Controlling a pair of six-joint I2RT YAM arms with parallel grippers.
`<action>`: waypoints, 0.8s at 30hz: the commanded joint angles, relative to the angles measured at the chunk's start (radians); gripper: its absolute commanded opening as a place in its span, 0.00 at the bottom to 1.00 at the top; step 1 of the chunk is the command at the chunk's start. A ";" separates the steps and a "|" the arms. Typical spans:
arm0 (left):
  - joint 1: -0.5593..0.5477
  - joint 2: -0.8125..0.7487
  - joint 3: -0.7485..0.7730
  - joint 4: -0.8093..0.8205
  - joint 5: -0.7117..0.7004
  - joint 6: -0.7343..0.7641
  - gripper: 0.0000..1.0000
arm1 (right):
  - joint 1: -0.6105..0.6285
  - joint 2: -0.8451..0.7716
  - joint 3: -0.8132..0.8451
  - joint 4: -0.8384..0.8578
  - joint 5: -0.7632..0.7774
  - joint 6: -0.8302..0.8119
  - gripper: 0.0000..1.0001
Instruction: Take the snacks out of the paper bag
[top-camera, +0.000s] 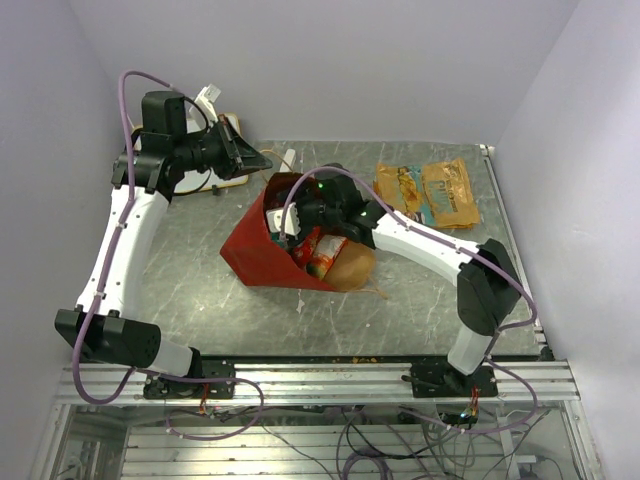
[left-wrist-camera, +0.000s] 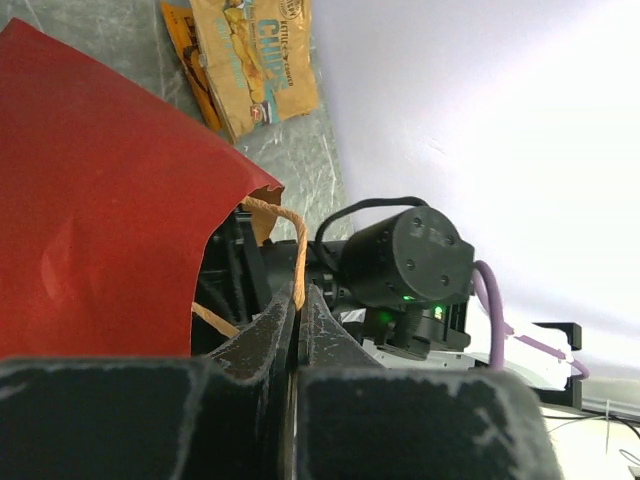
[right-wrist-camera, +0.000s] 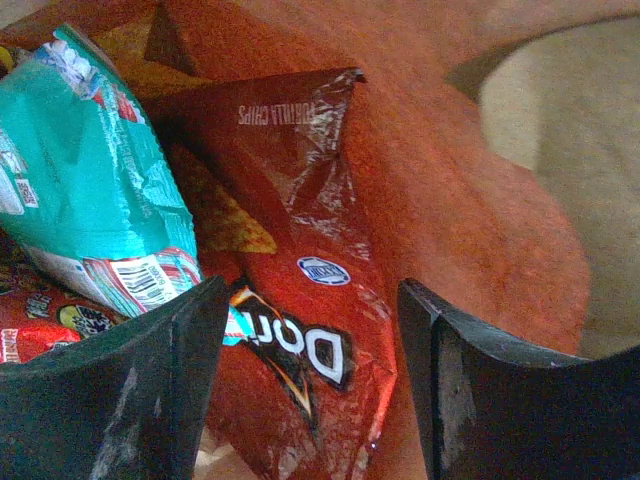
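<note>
The red paper bag (top-camera: 255, 255) lies on its side mid-table, mouth toward the right. My left gripper (top-camera: 257, 160) is shut on its tan cord handle (left-wrist-camera: 297, 255) beside the red bag wall (left-wrist-camera: 100, 220). My right gripper (top-camera: 290, 225) reaches into the bag's mouth, open. In the right wrist view the right gripper (right-wrist-camera: 312, 300) has its jaws either side of a red Doritos packet (right-wrist-camera: 300, 250); contact is not clear. A teal packet (right-wrist-camera: 90, 190) lies to the left of it. Packets show in the bag mouth (top-camera: 322, 250). Two orange packets (top-camera: 400, 186) (top-camera: 450, 192) lie on the table at back right.
The two orange packets also show in the left wrist view (left-wrist-camera: 255, 55), beyond the bag. A flat white board (top-camera: 228, 181) with a tan rim sits at the back left under the left arm. A metal rail (top-camera: 320, 375) runs along the table's near edge.
</note>
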 joint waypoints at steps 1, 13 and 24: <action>-0.016 -0.010 0.007 0.051 0.050 -0.015 0.07 | 0.001 0.039 0.050 0.009 -0.056 -0.038 0.68; -0.036 0.002 0.034 0.019 0.015 -0.009 0.07 | -0.009 0.134 0.070 0.053 -0.172 -0.002 0.61; -0.034 -0.010 0.050 -0.052 -0.067 0.019 0.07 | -0.026 0.037 -0.030 0.092 -0.146 0.040 0.12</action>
